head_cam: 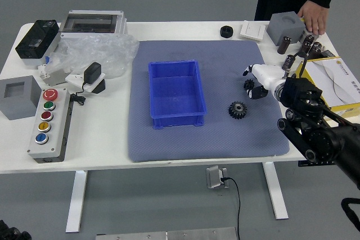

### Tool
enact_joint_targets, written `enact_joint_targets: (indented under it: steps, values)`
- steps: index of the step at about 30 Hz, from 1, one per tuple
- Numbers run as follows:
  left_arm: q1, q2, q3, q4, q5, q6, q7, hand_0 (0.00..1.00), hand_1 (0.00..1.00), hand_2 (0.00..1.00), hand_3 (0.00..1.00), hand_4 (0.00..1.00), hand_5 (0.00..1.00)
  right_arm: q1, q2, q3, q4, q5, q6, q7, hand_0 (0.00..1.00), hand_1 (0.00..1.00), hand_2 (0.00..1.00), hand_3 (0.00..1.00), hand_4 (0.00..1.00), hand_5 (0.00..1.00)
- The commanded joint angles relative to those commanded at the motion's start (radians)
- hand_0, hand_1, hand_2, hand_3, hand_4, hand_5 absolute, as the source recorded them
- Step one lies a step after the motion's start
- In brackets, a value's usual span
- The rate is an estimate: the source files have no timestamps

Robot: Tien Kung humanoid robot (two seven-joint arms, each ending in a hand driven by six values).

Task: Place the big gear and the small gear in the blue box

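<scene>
Small gear sits on the blue-grey mat, toward its R side, right in the gap of the robot's R hand! That hand's part-open, index & thumb apart w/ the gear btwn them; can't tell if either has a grip on it. Big gear lies flat on the mat, nr the small one but closer to the table's near edge. Over to the L of both, blue box, open top, inside bare, also on the mat.

Out past the mat: black ring just beyond the far edge, white slatted piece beside it. Far R corner, a person's hand, dark sleeve, is down at the grey block; exact contact's hard to tell. Yellow-edged sheet sits behind the robot's R arm, any print too small to read.

L side of the white table: button box, btns red, green, red, yellow, blue, markings illegible from here. Grey box next to it, clear plastic wrap farther back, dark-windowed case behind that. Robot's L hand is at the bottom L corner, mostly cut off; its state can't be told.
</scene>
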Motion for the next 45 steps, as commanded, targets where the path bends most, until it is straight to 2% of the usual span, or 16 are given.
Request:
enact_joint_targets:
  steps: [20,37,38,43,44,45]
  values:
    - [-0.001,-0.005,0.000,0.000,0.000,0.000,0.000,0.837,0.823,0.826,0.842,0.699,0.592,0.023,0.032,-0.004,-0.080,0.006,-0.001,0.010,0.824,0.761,0.821,0.737,0.553,0.148]
    - [-0.002,-0.010,-0.003,-0.001,0.007,-0.001,0.000,0.836,0.823,0.826,0.842,0.699,0.592,0.020,0.047,0.005,-0.113,-0.001,-0.009,0.009,0.812,0.751,0.814,0.730,0.552,0.154]
    - [-0.001,-0.010,-0.004,-0.001,0.009,-0.001,0.000,0.837,0.823,0.826,0.842,0.699,0.593,0.020,0.049,0.005,-0.115,-0.004,-0.012,0.009,0.702,0.682,0.761,0.703,0.546,0.152]
    - [0.000,-0.011,-0.006,-0.001,0.013,-0.002,0.000,0.837,0.823,0.826,0.842,0.699,0.593,0.018,0.053,0.007,-0.120,-0.016,-0.025,0.009,0.702,0.682,0.761,0.703,0.546,0.152]
    - [0.000,-0.011,-0.007,-0.001,0.014,-0.002,-0.001,0.836,0.823,0.826,0.841,0.700,0.594,0.018,0.053,0.007,-0.121,-0.018,-0.028,0.009,0.622,0.612,0.689,0.657,0.538,0.150]
    - [0.000,-0.011,-0.007,-0.001,0.015,-0.002,-0.001,0.836,0.823,0.826,0.841,0.700,0.594,0.018,0.054,0.007,-0.122,-0.021,-0.033,0.009,0.622,0.612,0.689,0.657,0.538,0.150]
